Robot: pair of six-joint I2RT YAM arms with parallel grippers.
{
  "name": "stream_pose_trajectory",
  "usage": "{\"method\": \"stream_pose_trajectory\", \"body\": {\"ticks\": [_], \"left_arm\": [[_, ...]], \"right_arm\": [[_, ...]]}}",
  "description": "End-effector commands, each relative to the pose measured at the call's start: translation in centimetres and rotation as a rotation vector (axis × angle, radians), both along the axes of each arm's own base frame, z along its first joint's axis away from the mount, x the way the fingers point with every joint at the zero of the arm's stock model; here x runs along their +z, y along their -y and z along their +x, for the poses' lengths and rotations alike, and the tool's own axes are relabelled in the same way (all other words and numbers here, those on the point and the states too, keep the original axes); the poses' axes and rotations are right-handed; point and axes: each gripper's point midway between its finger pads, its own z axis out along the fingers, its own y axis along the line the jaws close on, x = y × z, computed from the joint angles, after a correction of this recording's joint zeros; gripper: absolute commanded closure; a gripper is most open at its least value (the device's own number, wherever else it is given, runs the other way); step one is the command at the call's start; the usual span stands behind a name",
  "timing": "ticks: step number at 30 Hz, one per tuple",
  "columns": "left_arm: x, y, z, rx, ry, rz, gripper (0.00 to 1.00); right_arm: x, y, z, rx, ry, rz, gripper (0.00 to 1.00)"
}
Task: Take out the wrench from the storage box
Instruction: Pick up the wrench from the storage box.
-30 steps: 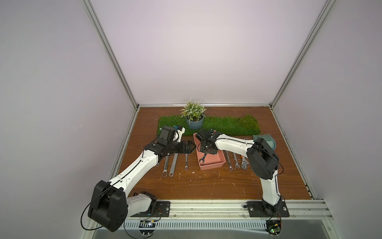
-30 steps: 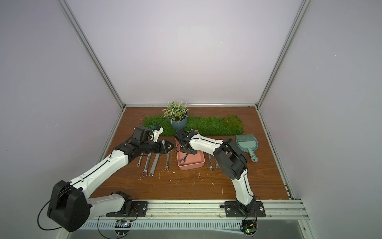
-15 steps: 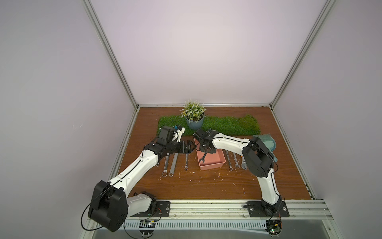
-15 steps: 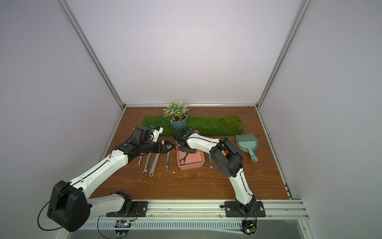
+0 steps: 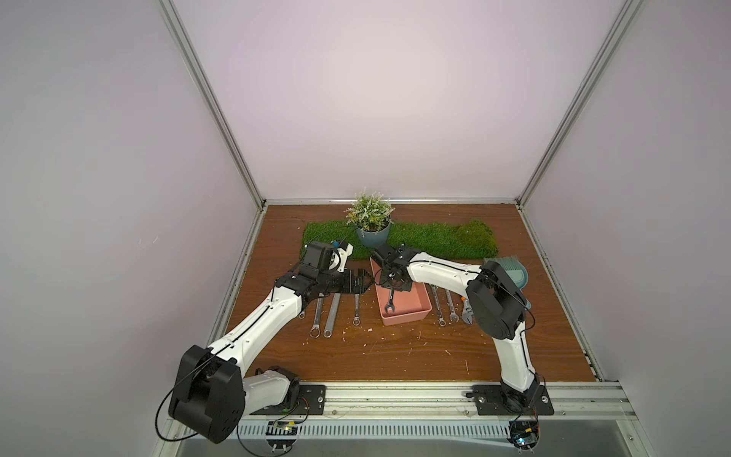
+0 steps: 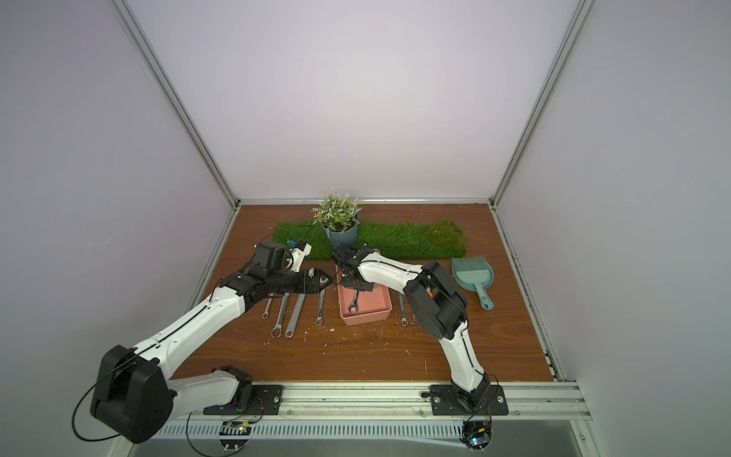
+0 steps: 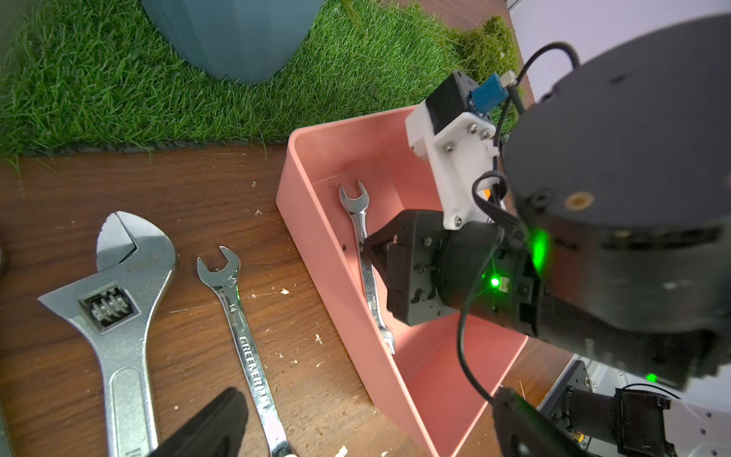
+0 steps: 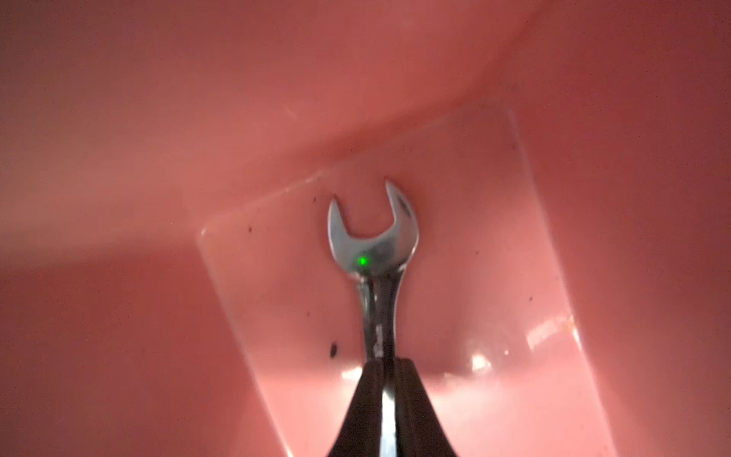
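Note:
The salmon-pink storage box (image 5: 407,318) (image 6: 366,316) sits mid-table on the wooden board. A small silver open-ended wrench (image 5: 391,304) (image 6: 353,306) (image 7: 358,213) lies inside it along its length. My right gripper (image 5: 389,283) (image 8: 383,362) reaches down into the far half of the box, shut on the wrench's shank, and the forked head (image 8: 374,237) rests on the box floor. My left gripper (image 5: 366,279) (image 7: 368,395) hovers open just outside the box's left wall (image 7: 316,245), holding nothing.
Several wrenches (image 5: 332,316) lie in a row left of the box, among them an adjustable wrench (image 7: 118,277). More wrenches (image 5: 445,304) and pliers (image 5: 466,314) lie to its right. Behind are a grass mat (image 5: 435,239) and a plant pot (image 5: 372,233), and at the far right a teal dustpan (image 6: 472,273).
My right gripper's jaws have closed on the wrench's shank inside the box. The left arm has stayed where it was, open.

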Motion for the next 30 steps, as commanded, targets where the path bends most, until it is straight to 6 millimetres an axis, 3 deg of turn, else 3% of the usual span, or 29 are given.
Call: {"method": "stream_pose_trajectory", "body": {"ticks": [1,4,7,15,20,30], "left_arm": [[0.5,0.0,0.2,-0.004,0.018,-0.018,0.00],[0.5,0.0,0.1,-0.004,0.018,-0.018,0.00],[0.4,0.0,0.0,-0.006,0.014,-0.021,0.00],[0.4,-0.1,-0.1,-0.003,0.015,-0.022,0.00],[0.3,-0.1,-0.1,-0.002,0.015,-0.018,0.00],[0.1,-0.2,-0.1,-0.003,0.014,-0.014,0.00]], "right_arm": [[3.2,1.0,-0.6,0.017,0.011,-0.035,1.00],[5.3,1.1,-0.4,0.032,0.048,-0.032,1.00],[5.7,1.3,-0.7,0.050,0.049,-0.045,1.00],[3.8,0.5,-1.5,0.114,0.009,-0.074,0.70],[2.0,0.1,-2.0,0.128,-0.029,-0.079,0.64],[-1.0,0.0,-2.8,0.152,-0.112,-0.106,0.62]]}}
